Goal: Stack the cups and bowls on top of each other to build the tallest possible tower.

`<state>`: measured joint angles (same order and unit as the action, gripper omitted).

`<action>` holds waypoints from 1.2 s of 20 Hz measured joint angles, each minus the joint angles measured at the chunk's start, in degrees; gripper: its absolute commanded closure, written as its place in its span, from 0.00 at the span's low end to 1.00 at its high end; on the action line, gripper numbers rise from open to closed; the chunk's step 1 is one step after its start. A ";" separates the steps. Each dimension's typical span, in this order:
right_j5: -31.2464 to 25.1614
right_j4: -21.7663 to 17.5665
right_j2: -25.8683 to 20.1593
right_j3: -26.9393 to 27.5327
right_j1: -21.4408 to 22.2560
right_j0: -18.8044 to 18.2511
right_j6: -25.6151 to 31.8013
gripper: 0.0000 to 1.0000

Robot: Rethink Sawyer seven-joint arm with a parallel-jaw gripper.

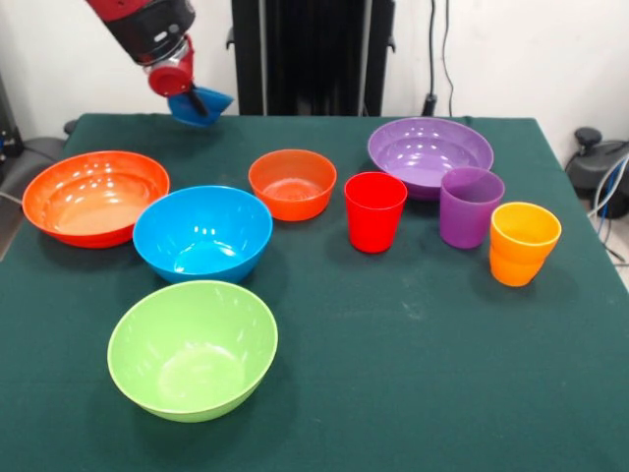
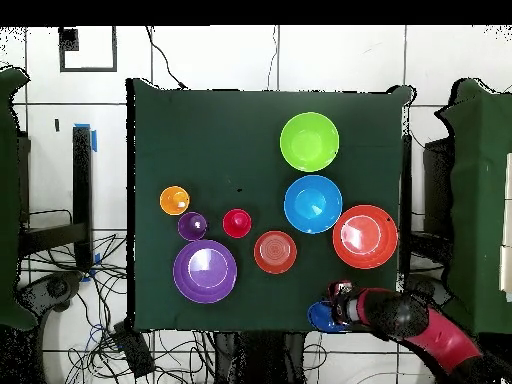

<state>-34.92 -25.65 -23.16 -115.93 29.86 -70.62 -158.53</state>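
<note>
My gripper (image 1: 193,96) is shut on the rim of the small dark blue bowl (image 1: 203,107) and holds it tilted above the table's far left edge; both also show in the overhead view, the gripper (image 2: 340,300) and the bowl (image 2: 322,317). On the table, each standing apart, are the orange-red bowl (image 1: 95,197), light blue bowl (image 1: 201,233), lime green bowl (image 1: 192,349), small orange bowl (image 1: 292,183), purple bowl (image 1: 429,154), red cup (image 1: 374,211), purple cup (image 1: 471,206) and orange cup (image 1: 524,243). Nothing is stacked.
The green table cloth (image 1: 413,374) has open room at the near right. The black pedestal (image 1: 313,54) stands behind the far edge. Cables hang on the wall at the far right.
</note>
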 measured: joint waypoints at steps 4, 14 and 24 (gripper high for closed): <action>-1.94 1.75 -4.64 -1.29 -0.85 -3.19 0.00 1.00; -2.00 2.04 -12.99 -4.49 -2.98 -9.97 0.00 1.00; -2.02 0.28 -20.16 -9.78 -7.17 -25.79 0.07 1.00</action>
<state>-36.94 -25.36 -43.33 -125.71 22.70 -96.41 -158.46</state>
